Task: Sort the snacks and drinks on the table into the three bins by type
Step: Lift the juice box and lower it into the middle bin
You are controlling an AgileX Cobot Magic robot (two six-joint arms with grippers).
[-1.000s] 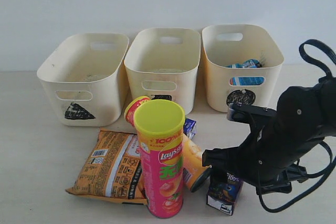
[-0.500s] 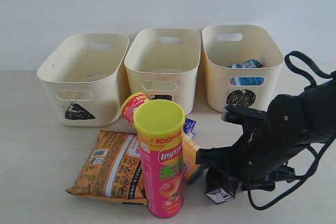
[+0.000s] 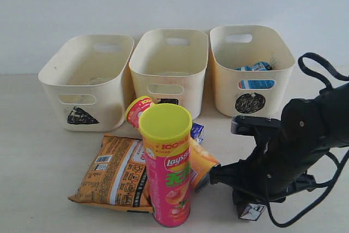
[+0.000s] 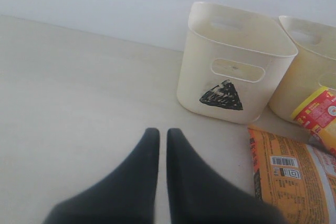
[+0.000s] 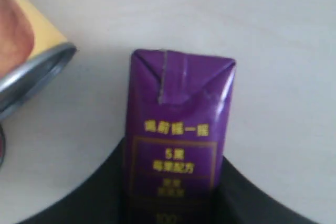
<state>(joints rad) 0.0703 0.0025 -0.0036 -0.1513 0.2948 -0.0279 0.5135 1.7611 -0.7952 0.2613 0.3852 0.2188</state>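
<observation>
Two black fingers of my right pincer (image 5: 172, 163) are pressing against both sides of a small purple juice carton (image 5: 178, 108), gripping it just over the pale table (image 5: 273, 35). Yellow Chinese characters and a figure 5 are showing on its glossy face, below a folded, seamed top. In the exterior view the carton (image 3: 252, 211) is peeking out, tilted, from under my arm at the front right.

Just beside it, an orange-yellow tube (image 3: 203, 163) is lying on its side, its metal base facing the carton. A pink tube (image 3: 168, 181) is standing upright in front of that one, wearing a yellow-green lid and reading "Lay's" and "100%". A flat orange packet (image 3: 115, 170) with a barcode is lying at its left. A blue-and-white carton (image 3: 197, 132) is sitting behind the tubes.

Three cream bins are lining the back. The triangle bin (image 3: 87, 88) is standing on the left. The middle bin (image 3: 169, 72) is showing a black mark, partly hidden. The circle bin (image 3: 226, 85) on the right is holding a blue-and-white packet (image 3: 253, 67).

My left pincer (image 4: 163, 136) is closed, fingertips together, hovering over the table near the triangle bin.
</observation>
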